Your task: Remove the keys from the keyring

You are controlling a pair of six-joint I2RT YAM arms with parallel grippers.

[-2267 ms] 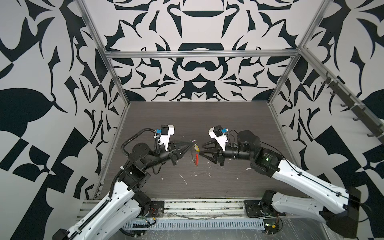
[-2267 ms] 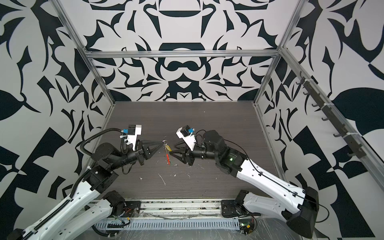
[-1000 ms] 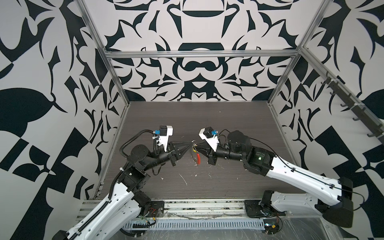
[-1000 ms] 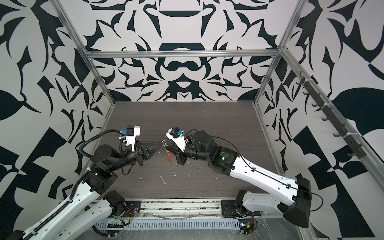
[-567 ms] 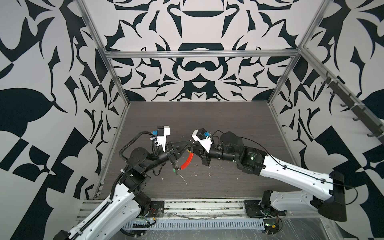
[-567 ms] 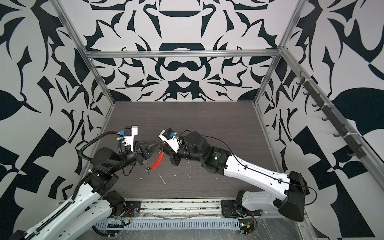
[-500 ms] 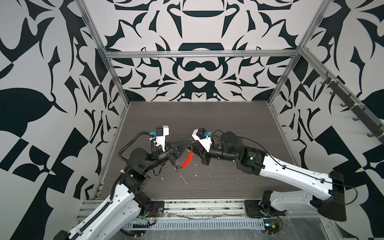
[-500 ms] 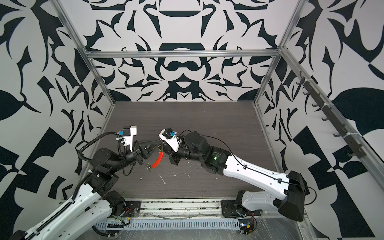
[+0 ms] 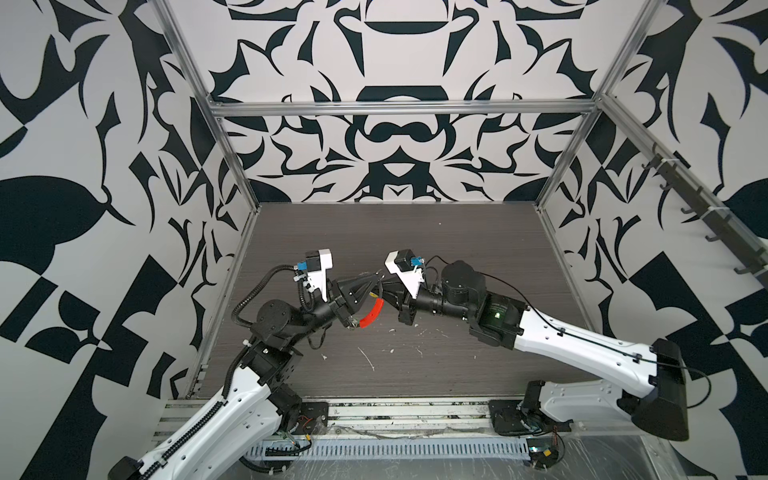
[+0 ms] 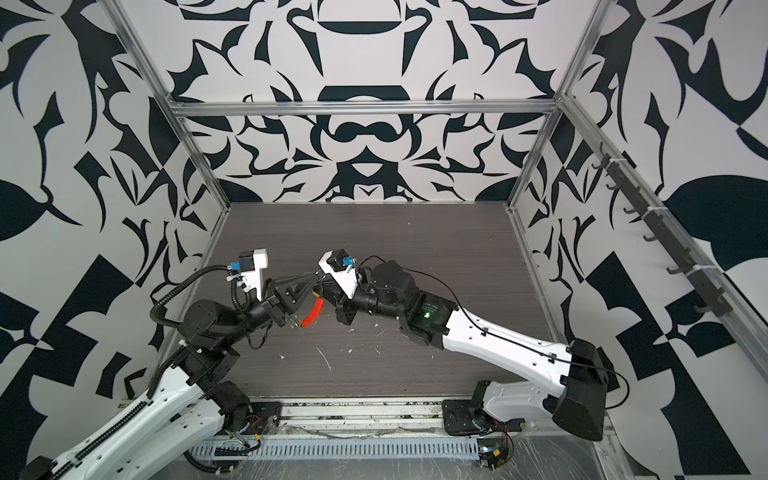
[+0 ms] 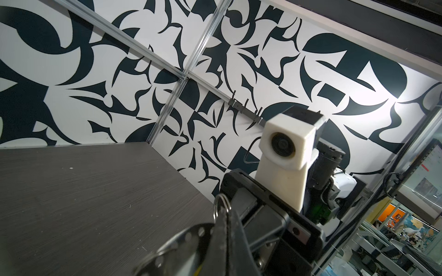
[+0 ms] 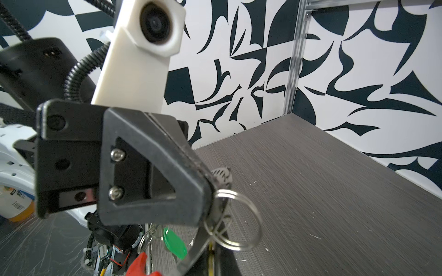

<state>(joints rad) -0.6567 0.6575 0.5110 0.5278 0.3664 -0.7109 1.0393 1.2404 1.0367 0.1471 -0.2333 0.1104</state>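
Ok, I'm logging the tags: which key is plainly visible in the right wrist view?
The green key, dangling in full view; the yellow key shows only as a thin sliver.

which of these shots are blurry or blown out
Both top views: sharp, evenly lit. Left wrist view: wall washed out by glare at one side, keyring too close, blurred. Right wrist view: left claw and small ring close and soft; table behind sharp.
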